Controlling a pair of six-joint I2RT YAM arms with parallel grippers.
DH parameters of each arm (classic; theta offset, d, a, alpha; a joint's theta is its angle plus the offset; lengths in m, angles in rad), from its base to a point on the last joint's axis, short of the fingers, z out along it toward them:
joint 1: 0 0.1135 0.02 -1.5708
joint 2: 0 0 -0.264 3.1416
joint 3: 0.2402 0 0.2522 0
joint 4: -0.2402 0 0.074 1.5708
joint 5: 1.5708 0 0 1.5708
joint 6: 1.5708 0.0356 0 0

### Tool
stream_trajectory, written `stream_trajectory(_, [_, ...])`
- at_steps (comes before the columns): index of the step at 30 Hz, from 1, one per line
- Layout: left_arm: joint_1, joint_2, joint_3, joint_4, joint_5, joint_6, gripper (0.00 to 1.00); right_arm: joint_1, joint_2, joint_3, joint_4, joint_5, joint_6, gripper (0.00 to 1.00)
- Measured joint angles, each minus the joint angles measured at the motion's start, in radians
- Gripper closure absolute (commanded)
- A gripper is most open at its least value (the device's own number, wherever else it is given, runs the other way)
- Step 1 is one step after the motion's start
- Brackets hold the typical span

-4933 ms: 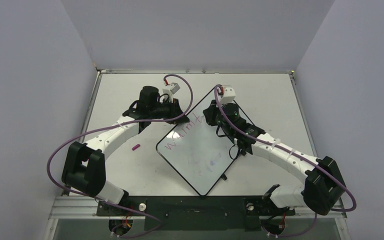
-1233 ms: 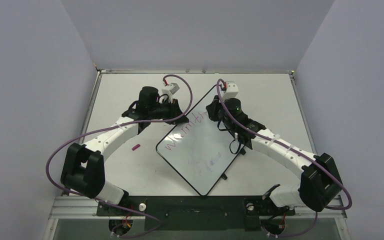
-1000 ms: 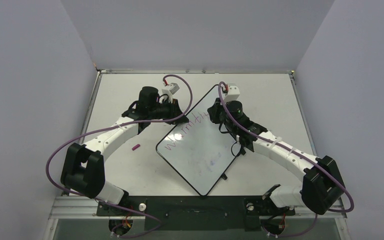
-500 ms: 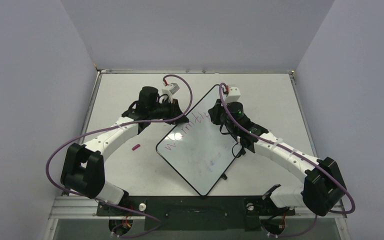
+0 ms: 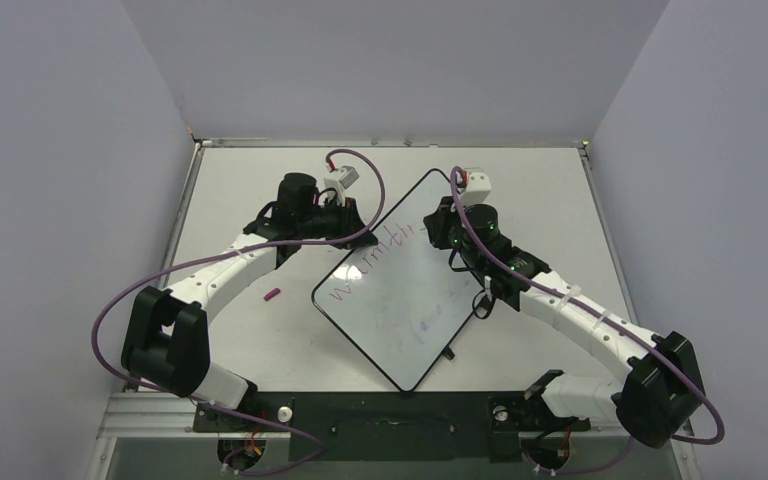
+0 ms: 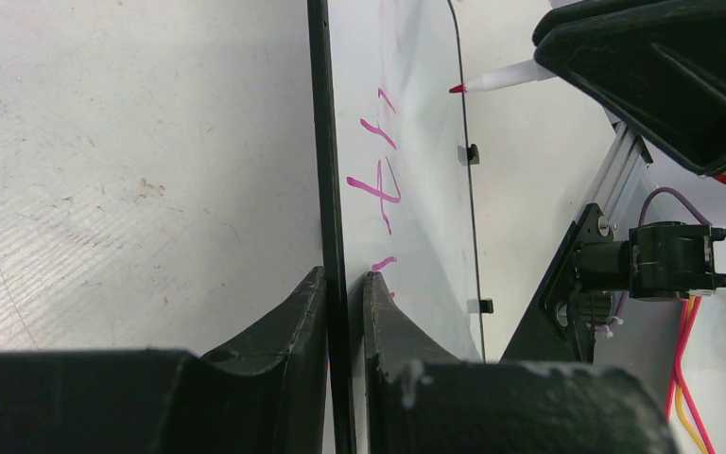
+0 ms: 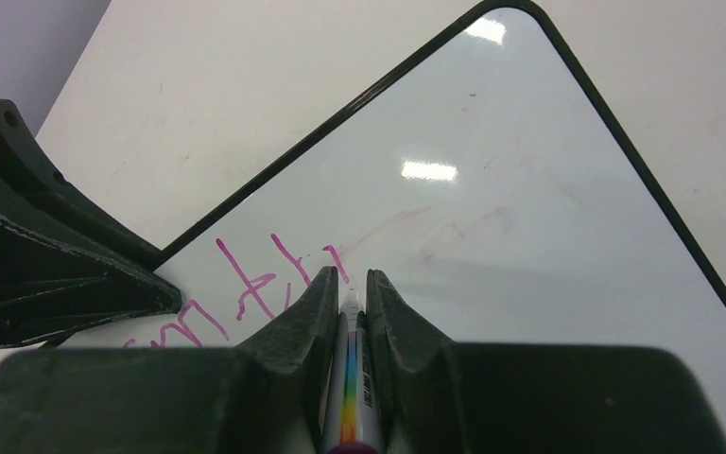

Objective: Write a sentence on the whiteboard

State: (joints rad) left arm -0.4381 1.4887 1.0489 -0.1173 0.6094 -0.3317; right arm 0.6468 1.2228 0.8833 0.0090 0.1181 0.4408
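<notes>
Pink writing, perhaps "Warmth", runs along the whiteboard. The left gripper is clenched on its rim; the right gripper clamps a marker by the last stroke.

Looks like a lab robot cell: boxed in by plain lilac walls beyond the left tool and right tool, bare off-white bench beneath both, purple cables trailing behind.

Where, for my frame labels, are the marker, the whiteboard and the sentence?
marker (image 6: 503,77): left wrist view, on its white barrel just behind the red tip.
whiteboard (image 5: 415,287): top external view, on bare white surface.
sentence (image 7: 244,284): right wrist view, on the crossed "t" stroke.
</notes>
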Motion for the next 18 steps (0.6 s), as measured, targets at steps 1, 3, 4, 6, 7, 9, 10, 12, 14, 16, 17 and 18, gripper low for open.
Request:
stream_trajectory(1, [0.000, 0.000, 0.000, 0.000, 0.000, 0.000, 1.00, -0.002, -0.006, 0.001, -0.005, 0.003, -0.004, 1.00])
stream_trajectory(3, [0.000, 0.000, 0.000, 0.000, 0.000, 0.000, 1.00, -0.011, -0.016, 0.002, -0.012, 0.006, -0.012, 1.00])
stream_trajectory(4, [0.000, 0.000, 0.000, 0.000, 0.000, 0.000, 1.00, -0.015, -0.019, 0.003, -0.014, 0.008, -0.014, 1.00])
stream_trajectory(6, [0.000, 0.000, 0.000, 0.000, 0.000, 0.000, 1.00, -0.030, -0.028, 0.003, -0.026, 0.009, -0.020, 1.00])
stream_trajectory(7, [0.000, 0.000, 0.000, 0.000, 0.000, 0.000, 1.00, -0.038, -0.034, 0.003, -0.032, 0.009, -0.023, 1.00])
stream_trajectory(9, [0.000, 0.000, 0.000, 0.000, 0.000, 0.000, 1.00, -0.052, -0.042, 0.003, -0.042, 0.008, -0.030, 1.00])
stream_trajectory(10, [0.000, 0.000, 0.000, 0.000, 0.000, 0.000, 1.00, -0.061, -0.045, 0.005, -0.049, 0.008, -0.033, 1.00])
stream_trajectory(12, [0.000, 0.000, -0.001, 0.000, 0.000, 0.000, 1.00, -0.077, -0.053, 0.011, -0.061, 0.008, -0.038, 1.00])
stream_trajectory(14, [0.000, 0.000, -0.001, 0.001, 0.000, 0.000, 1.00, -0.091, -0.065, 0.013, -0.068, 0.008, -0.040, 1.00])
stream_trajectory(16, [0.000, 0.000, -0.001, 0.001, 0.000, 0.000, 1.00, -0.101, -0.076, 0.013, -0.073, 0.007, -0.040, 1.00])
stream_trajectory(17, [0.000, 0.000, -0.001, 0.001, 0.000, 0.000, 1.00, -0.105, -0.082, 0.013, -0.074, 0.006, -0.040, 1.00])
stream_trajectory(18, [0.000, 0.000, -0.001, 0.001, 0.000, 0.000, 1.00, -0.106, -0.089, 0.013, -0.076, 0.005, -0.040, 1.00])
